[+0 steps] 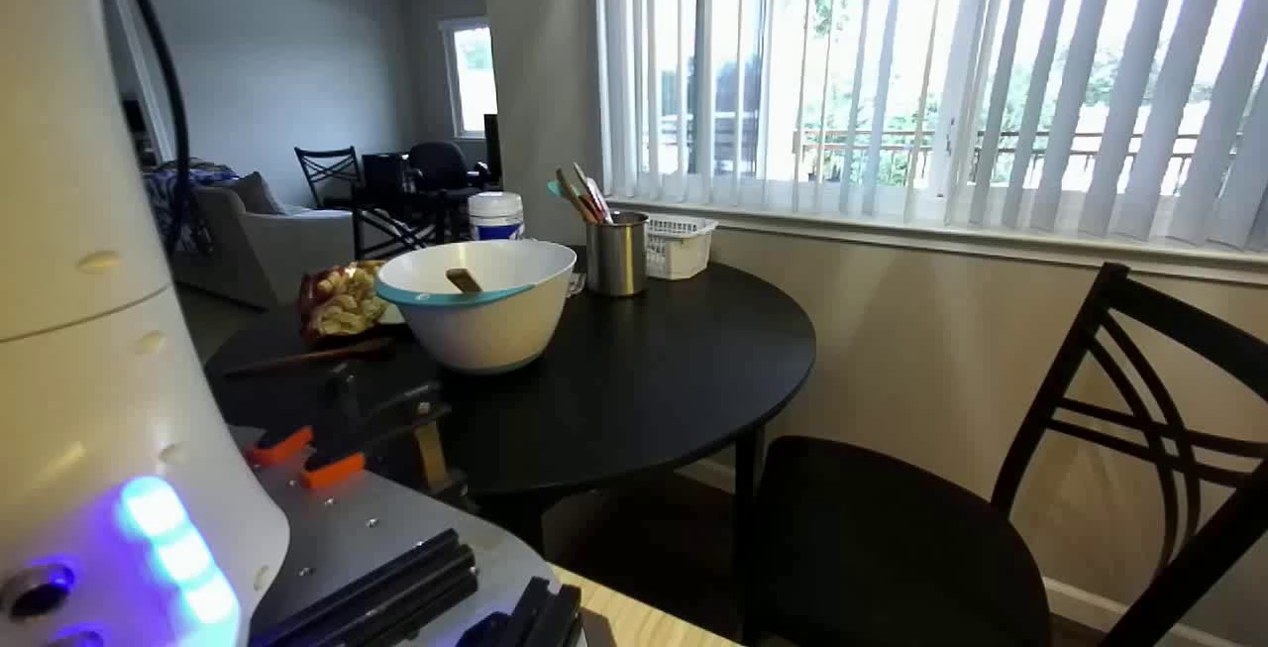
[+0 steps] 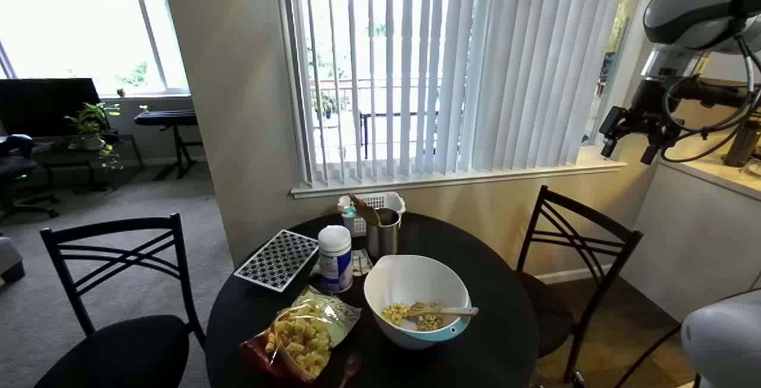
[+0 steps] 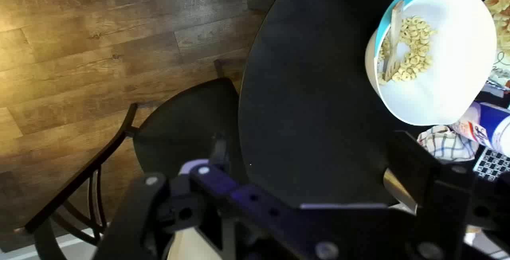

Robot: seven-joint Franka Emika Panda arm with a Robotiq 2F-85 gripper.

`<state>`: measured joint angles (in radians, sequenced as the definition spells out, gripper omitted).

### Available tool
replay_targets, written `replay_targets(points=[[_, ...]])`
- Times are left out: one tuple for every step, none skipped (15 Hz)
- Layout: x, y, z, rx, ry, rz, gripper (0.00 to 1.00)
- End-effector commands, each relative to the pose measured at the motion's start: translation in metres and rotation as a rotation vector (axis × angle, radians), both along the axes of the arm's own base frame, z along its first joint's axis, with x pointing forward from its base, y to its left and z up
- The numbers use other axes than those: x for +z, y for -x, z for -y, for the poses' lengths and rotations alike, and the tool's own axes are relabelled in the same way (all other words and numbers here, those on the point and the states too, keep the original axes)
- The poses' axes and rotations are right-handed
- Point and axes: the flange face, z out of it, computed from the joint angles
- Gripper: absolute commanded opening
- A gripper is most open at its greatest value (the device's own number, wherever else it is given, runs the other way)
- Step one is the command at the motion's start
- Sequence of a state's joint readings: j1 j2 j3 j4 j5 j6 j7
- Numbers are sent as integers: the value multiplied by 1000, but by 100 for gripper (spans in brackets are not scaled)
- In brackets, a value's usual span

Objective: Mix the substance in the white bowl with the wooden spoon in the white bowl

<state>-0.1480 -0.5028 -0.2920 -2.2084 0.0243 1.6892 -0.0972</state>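
The white bowl [image 2: 419, 281] on the tabletop [image 2: 494, 293] held yellow pieces [image 2: 395, 314] and the wooden spoon [image 2: 449, 311]. Well to their right in an exterior view, my hand [image 2: 628, 153] hung empty, fingers apart. I judged it best to pinch the protruding handle squarely without nudging the bowl.

"How does the arm [image 2: 684, 13] stand?"
"Bent over in an exterior view, its wrist [image 2: 662, 66] angled downward."
"And the jaws?"
"Well apart from each other, pointing down. Blue-white lights [image 1: 182, 556] glow on the base [image 1: 99, 419]."
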Motion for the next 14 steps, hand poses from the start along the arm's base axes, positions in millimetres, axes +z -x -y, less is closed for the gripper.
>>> replay_targets(points=[[0, 0, 0, 0, 0, -1, 100], [0, 0, 0, 0, 0, -1, 100], [0, 0, 0, 0, 0, -1, 100], [0, 0, 0, 0, 0, -1, 100], [0, 0, 0, 0, 0, -1, 100], [0, 0, 0, 0, 0, -1, 100], [0, 0, 0, 0, 0, -1, 100], [2, 3, 2, -5, -3, 6, 100], [0, 9, 3, -11, -10, 12, 100], [-6, 12, 4, -26, -30, 17, 100], [-14, 13, 1, -51, -72, 34, 100], [-23, 13, -2, -83, -123, 42, 100], [-35, 12, -7, -114, -161, 49, 100], [-47, 10, -14, -148, -213, 56, 100]])
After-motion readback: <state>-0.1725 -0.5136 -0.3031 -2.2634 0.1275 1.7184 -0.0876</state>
